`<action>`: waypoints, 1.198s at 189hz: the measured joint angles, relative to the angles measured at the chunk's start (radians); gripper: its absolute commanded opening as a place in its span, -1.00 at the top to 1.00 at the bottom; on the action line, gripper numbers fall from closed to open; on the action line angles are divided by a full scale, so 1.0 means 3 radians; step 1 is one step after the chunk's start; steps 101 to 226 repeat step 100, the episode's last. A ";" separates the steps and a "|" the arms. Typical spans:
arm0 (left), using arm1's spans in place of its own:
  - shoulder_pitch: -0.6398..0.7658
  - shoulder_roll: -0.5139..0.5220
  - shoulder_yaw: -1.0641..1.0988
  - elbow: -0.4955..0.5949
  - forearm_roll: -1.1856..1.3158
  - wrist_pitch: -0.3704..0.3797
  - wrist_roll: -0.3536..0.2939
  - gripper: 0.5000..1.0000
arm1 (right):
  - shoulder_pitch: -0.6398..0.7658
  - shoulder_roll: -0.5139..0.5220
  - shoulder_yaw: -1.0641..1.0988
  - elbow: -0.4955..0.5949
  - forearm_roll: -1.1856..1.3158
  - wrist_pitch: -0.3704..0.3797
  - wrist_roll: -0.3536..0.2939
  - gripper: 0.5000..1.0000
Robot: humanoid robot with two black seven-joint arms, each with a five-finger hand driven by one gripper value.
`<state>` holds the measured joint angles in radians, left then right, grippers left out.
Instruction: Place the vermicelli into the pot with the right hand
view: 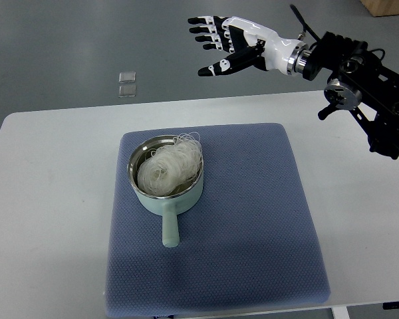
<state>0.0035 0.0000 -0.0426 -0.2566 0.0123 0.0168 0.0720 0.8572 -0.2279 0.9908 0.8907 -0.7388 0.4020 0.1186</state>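
Note:
A bundle of white vermicelli (pixel 169 165) lies inside a pale green pot (pixel 167 202) with a steel rim and a short handle pointing toward me. The pot stands on a blue-grey mat (pixel 253 219) on the white table. My right hand (pixel 221 41) is raised beyond the table's far edge, up and to the right of the pot, well apart from it. Its fingers are spread and hold nothing. Its black arm (pixel 366 86) comes in from the right edge. The left arm does not show.
The white table (pixel 46 199) extends around the mat on all sides. Two small clear square pieces (pixel 127 84) lie on the grey floor beyond the table's far edge. A brown box corner (pixel 389 6) shows at the top right.

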 measured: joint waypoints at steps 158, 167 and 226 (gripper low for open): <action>-0.0001 0.0000 0.0005 -0.0050 0.0004 0.0000 0.0005 -1.00 | -0.1009 0.0473 0.0597 -0.0249 0.2070 -0.0218 0.0489 -0.69; -0.0001 0.0000 0.0005 -0.0050 0.0004 0.0000 0.0005 -1.00 | -0.1009 0.0473 0.0597 -0.0249 0.2070 -0.0218 0.0489 -0.69; -0.0001 0.0000 0.0005 -0.0050 0.0004 0.0000 0.0005 -1.00 | -0.1009 0.0473 0.0597 -0.0249 0.2070 -0.0218 0.0489 -0.69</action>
